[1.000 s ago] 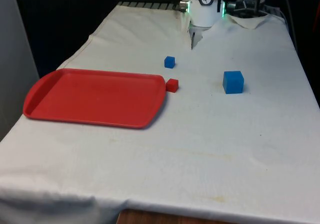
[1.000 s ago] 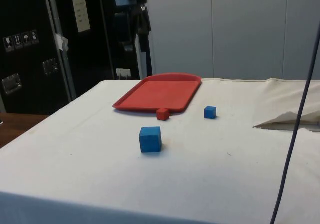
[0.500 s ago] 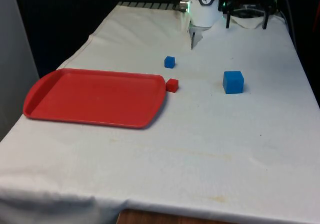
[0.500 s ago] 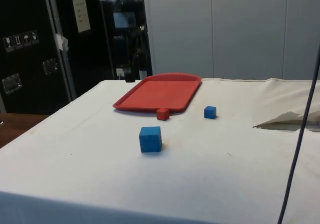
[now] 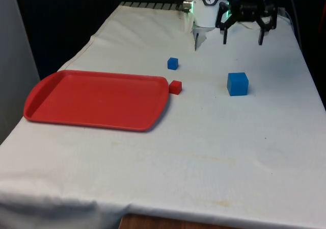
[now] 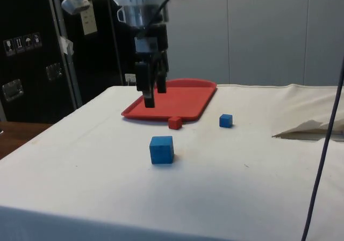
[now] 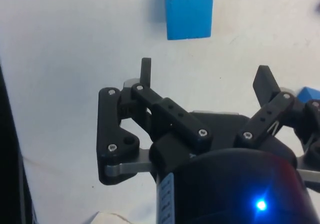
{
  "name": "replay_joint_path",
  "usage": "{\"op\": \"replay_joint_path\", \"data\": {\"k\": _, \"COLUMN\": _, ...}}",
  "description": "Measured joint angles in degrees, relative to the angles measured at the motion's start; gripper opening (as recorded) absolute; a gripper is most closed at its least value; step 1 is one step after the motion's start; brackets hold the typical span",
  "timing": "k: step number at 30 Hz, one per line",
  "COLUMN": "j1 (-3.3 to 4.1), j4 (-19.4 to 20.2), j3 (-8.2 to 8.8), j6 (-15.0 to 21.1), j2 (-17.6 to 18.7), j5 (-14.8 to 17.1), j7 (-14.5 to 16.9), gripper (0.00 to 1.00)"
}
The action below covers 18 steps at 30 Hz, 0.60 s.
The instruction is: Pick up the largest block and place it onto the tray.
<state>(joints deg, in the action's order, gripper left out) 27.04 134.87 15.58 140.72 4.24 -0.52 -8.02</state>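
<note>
Black gripper [image 5: 242,35] hangs wide open, holding nothing, above the matte, seemingly wooden blue cube [image 5: 237,83].

large block [image 5: 237,83] blue | small block [image 5: 172,63] blue | small cube [image 5: 175,87] red | tray [image 5: 76,99] red | cloth [image 5: 214,147] white | tool [image 5: 242,35] black

Small blue cube [image 5: 173,63] on the white cloth-covered table [image 5: 204,137], small red cube [image 5: 175,87] nearer the front, just beside a tray's corner, the two cubes apart
</note>
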Motion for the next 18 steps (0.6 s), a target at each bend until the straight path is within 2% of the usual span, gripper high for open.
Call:
{"op": "replay_joint_path", "data": {"k": 9, "j1": -0.17, "j4": 1.26, "j3": -0.23, "j6": 4.13, "j2": 2.41, "j5": 0.0, "j7": 1.09, "gripper": 1.0}}
{"op": "replay_joint_path", "data": {"k": 18, "j1": -0.17, "j4": 1.26, "j3": -0.8, "j6": 6.47, "j2": 4.47, "j5": 0.17, "j7": 1.83, "gripper": 1.0}}
